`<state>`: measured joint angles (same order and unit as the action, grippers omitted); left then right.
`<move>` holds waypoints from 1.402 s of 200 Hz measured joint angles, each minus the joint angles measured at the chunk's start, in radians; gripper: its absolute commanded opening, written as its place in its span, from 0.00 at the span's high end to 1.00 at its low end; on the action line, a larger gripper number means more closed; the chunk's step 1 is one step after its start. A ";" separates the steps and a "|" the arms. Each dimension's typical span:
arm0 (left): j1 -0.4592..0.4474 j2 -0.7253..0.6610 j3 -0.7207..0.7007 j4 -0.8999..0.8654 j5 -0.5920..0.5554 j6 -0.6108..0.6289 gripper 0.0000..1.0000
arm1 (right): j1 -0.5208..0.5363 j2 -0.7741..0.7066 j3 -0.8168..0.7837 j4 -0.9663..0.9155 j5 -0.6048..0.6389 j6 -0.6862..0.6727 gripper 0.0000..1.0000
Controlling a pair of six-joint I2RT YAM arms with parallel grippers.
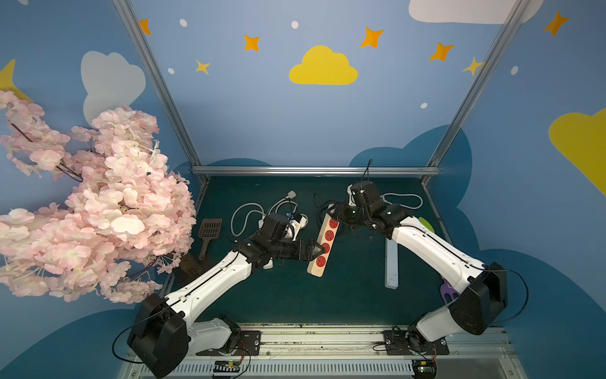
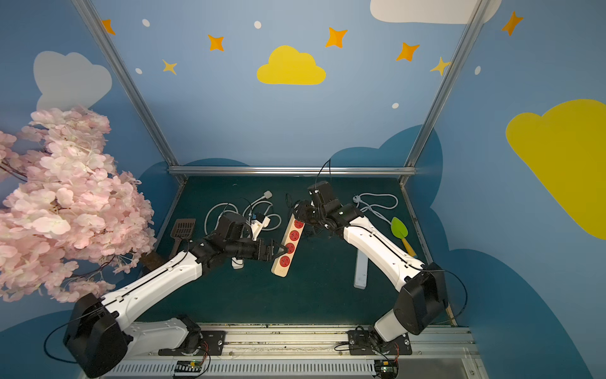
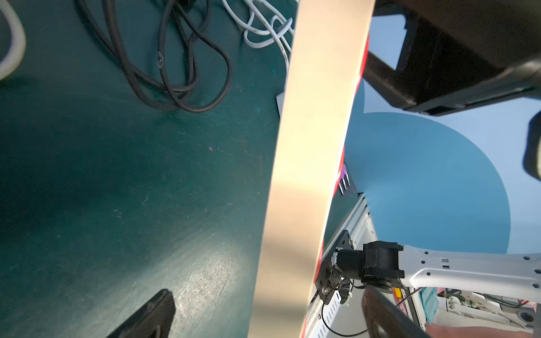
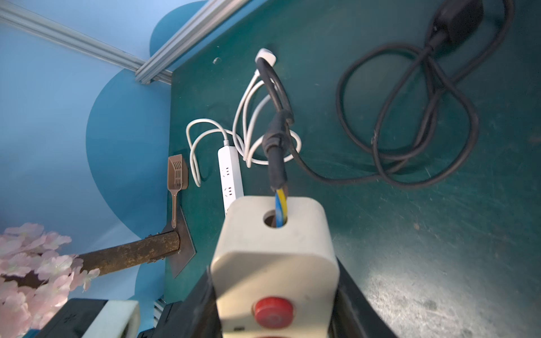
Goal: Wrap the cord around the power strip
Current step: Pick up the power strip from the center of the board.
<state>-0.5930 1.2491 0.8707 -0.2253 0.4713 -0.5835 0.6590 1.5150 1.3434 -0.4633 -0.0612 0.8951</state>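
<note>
The right gripper [image 1: 336, 213] pinches the cord end of the power strip [image 1: 329, 235]. The left gripper [image 1: 319, 251] straddles the strip's middle, jaws spread, holding nothing. The black cord [image 4: 276, 164] trails loose beyond the right jaws, so wrapping looks unstarted. Next, the left gripper likely must catch that cord.

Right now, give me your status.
Left end effector open, astride strip. Right end effector shut on its cord end. Cord loose, unwrapped. White strip nearby.
</note>
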 measured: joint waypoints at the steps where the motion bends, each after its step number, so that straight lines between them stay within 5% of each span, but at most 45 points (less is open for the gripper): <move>1: 0.000 0.001 0.000 0.001 0.001 0.000 0.02 | 0.000 -0.001 -0.003 0.003 0.000 0.001 0.87; 122: -0.053 0.020 -0.085 0.220 0.041 0.058 0.41 | -0.075 -0.089 -0.078 0.157 -0.079 0.156 0.88; 147: -0.053 -0.006 -0.088 0.237 0.021 0.070 0.33 | -0.079 -0.089 -0.078 0.169 -0.092 0.169 0.88; 172: -0.053 -0.024 -0.087 0.229 -0.007 0.093 0.34 | -0.079 -0.089 -0.078 0.170 -0.106 0.177 0.89; 202: -0.053 -0.026 -0.079 0.221 -0.021 0.117 0.62 | -0.079 -0.089 -0.079 0.172 -0.109 0.182 0.89; 224: -0.053 -0.012 -0.064 0.219 -0.020 0.120 0.68 | -0.080 -0.089 -0.081 0.175 -0.106 0.182 0.88; 241: -0.051 0.002 -0.061 0.221 -0.019 0.127 0.76 | -0.082 -0.090 -0.082 0.174 -0.101 0.180 0.78; 280: -0.050 0.002 -0.003 0.143 -0.044 0.160 0.94 | -0.131 -0.090 -0.078 0.183 -0.176 0.146 0.31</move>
<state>-0.6430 1.2514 0.8680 -0.0822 0.4274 -0.4232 0.5282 1.4254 1.2655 -0.2802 -0.2371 1.0412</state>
